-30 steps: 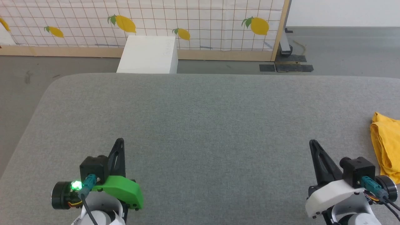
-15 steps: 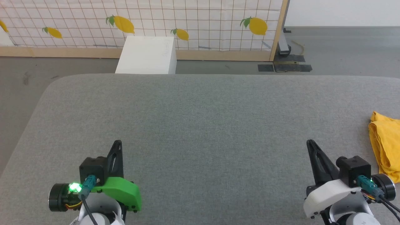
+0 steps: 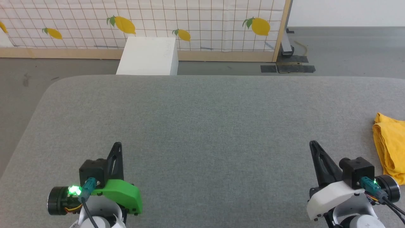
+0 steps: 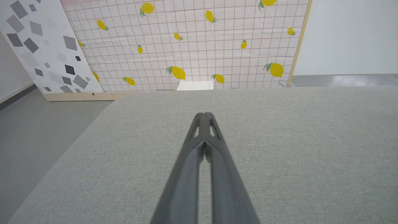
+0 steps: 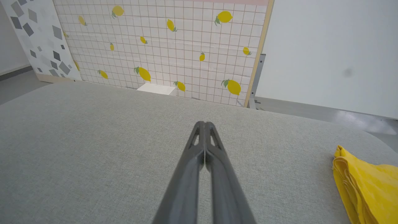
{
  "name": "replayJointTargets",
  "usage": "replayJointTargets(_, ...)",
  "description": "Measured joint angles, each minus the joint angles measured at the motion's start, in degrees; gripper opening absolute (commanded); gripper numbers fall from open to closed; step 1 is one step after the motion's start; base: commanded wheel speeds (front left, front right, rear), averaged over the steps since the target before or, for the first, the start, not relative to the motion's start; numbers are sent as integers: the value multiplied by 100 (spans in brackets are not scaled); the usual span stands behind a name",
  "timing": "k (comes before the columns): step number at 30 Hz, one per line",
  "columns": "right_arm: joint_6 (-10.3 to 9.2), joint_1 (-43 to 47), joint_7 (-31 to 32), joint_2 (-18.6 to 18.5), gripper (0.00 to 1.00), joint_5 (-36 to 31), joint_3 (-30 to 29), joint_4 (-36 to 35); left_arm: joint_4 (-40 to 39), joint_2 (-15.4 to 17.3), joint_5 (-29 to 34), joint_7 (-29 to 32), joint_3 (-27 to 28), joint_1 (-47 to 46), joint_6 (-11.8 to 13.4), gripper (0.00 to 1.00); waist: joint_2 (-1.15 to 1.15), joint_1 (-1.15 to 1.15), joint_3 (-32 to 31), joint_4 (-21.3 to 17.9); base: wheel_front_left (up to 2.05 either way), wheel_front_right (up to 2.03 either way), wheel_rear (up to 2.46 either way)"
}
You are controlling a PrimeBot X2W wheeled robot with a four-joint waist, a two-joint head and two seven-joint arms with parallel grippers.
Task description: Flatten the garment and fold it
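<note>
The garment [image 3: 390, 145], plain mustard yellow and bunched in folds, lies at the right edge of the grey table [image 3: 202, 126]; the head view cuts off its right part. It also lies at the lower right of the right wrist view as the yellow garment [image 5: 363, 189]. My right gripper [image 3: 313, 145] is shut and empty, a short way left of the garment. My left gripper [image 3: 117, 145] is shut and empty at the near left of the table. Each wrist view has its fingertips pressed together: left gripper [image 4: 204, 115], right gripper [image 5: 202, 123].
A white box [image 3: 148, 56] stands on the floor beyond the table's far edge. Behind it is a lemon-patterned tiled panel [image 3: 190, 22] with a wooden frame. The table's left edge [image 3: 28, 126] curves down to grey floor.
The head camera has shifted slightly, so the whole picture sits a little lower and to the left. Both grippers stay shut and the garment has not moved.
</note>
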Motion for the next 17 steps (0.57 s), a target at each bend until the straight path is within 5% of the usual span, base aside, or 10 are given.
replayJointTargets(17,1,-1,0,0,0,-7,1,-1,-3,0,0,0,0,2,0,0,0,0,0,0,0,0,0)
